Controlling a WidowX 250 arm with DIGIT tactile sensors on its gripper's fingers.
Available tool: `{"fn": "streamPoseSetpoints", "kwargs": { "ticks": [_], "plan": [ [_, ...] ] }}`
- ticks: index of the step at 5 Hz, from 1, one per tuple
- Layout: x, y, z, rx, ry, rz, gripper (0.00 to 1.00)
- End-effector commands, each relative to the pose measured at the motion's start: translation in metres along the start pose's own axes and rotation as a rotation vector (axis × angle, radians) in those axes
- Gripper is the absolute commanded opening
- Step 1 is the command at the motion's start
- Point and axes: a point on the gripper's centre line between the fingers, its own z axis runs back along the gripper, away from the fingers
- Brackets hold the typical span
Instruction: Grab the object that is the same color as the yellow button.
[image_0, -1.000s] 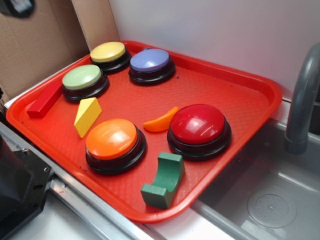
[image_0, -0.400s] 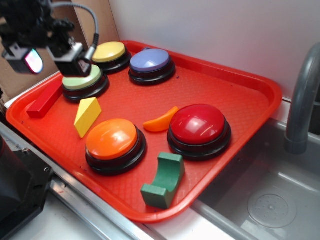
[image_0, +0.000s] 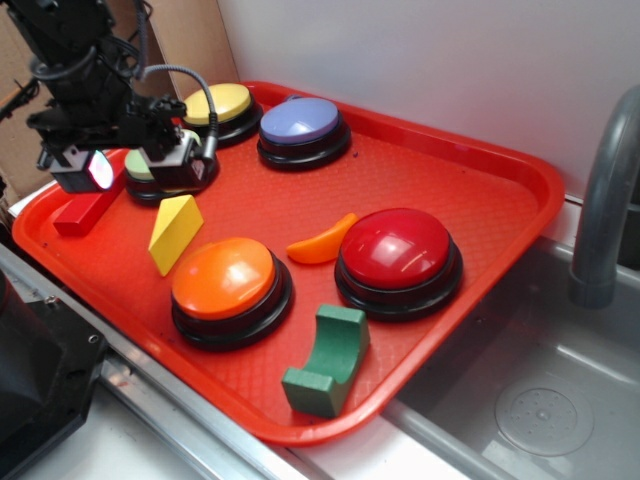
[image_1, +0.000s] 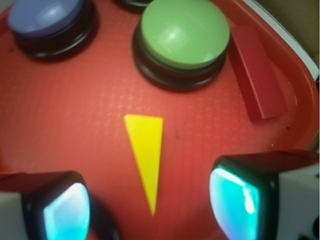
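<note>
End effector (image_0: 120, 160) hides green button (image_1: 185, 32); yellow wedge (image_0: 174, 232) unobstructed.

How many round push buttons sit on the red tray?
5: yellow button and purple button at the back, green button partly behind the hand, orange button and red button in front.

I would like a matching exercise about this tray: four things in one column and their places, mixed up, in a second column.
Things:
1. yellow wedge
2. red bar
3. green arch block
4. orange crescent

Places:
A. at the tray's left edge, beside the green button
B. between the orange button and the red button
C. at the tray's front edge
D. just below the gripper, near the green button

Pairs: 1-D, 2-A, 3-C, 4-B
</note>
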Motion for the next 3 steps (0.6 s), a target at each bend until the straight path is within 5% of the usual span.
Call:
{"fn": "streamPoseSetpoints", "kwargs": {
  "ticks": [1,3],
  "plan": [
    [0.01,0.012,-0.037,-0.004,0.023,0.04,1.0],
    [0.011,0.008,-0.049,-0.082,0.036,0.02,1.0]
  ]
}}
